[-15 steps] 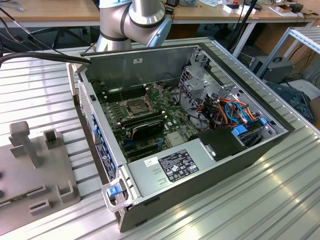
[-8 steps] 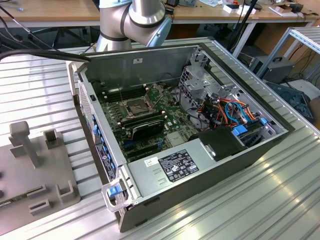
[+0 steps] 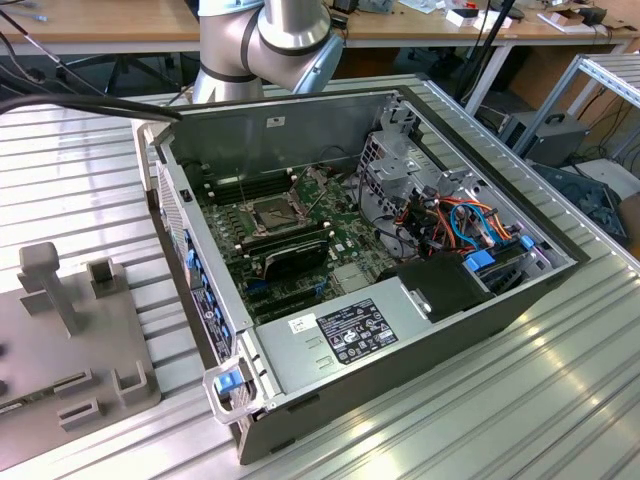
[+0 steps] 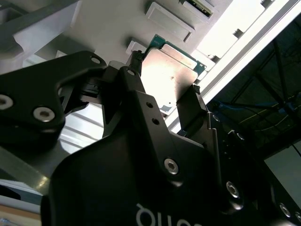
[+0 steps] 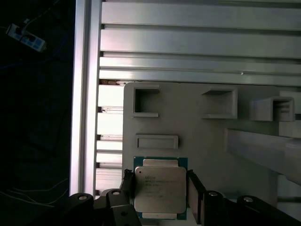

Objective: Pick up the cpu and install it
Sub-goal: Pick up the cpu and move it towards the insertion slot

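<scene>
Cpu (image 5: 160, 188): dull silver-grey top with a green border. Gripper (image 5: 160, 184): matt black with silver screws and white lettering. Tray (image 5: 211, 136): plain pale grey, unpatterned. Table (image 3: 500, 400): silver metal, ribbed in parallel stripes. Computer case (image 3: 280, 125): grey walls. Circuit board (image 3: 345, 225): dark green. Cables (image 3: 470, 215): orange, blue and red. Clip (image 3: 232, 382): bright blue. Power supply (image 3: 400, 305): grey, carrying a black-and-white label (image 3: 345, 335).

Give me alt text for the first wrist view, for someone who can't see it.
The gripper clasps the silver-topped cpu by two opposite edges, over a grey parts tray with rectangular pockets. The tray lies on a ribbed aluminium table.
</scene>
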Available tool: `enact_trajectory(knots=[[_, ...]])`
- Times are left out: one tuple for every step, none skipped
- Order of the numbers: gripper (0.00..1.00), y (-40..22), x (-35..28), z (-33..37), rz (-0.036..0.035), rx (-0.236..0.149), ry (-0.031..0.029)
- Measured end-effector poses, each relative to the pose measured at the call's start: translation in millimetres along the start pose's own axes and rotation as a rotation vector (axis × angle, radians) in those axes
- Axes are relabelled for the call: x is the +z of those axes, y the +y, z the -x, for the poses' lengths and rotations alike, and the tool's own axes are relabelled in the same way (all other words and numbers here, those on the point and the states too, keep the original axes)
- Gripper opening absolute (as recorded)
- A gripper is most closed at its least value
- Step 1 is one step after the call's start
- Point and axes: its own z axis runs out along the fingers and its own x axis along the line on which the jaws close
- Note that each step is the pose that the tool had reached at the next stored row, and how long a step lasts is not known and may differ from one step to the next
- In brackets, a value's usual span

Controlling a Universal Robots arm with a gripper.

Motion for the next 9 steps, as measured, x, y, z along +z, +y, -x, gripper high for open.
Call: enact_trajectory(knots=[[0.55, 0.0, -0.2, 0.0, 0.0000, 0.000, 0.0000], [0.55, 0.0, -0.4, 0.0, 0.0000, 0.000, 0.0000], [0.55, 0.0, -0.5, 0.0, 0.0000, 0.000, 0.0000], [0.55, 0.0, -0.6, 0.0, 0.0000, 0.000, 0.0000], [0.55, 0.0, -0.9, 0.0, 0.0000, 0.000, 0.0001], [0.55, 0.1, -1.3, -0.1, -0.0001, 0.000, 0.0003], [0.55, 0.1, -2.4, 0.0, -0.0002, 0.000, 0.0002], [0.55, 0.1, -3.0, 0.0, 0.0000, 0.000, 0.0001], [0.55, 0.1, -3.8, -0.1, -0.0001, 0.000, 0.0001]])
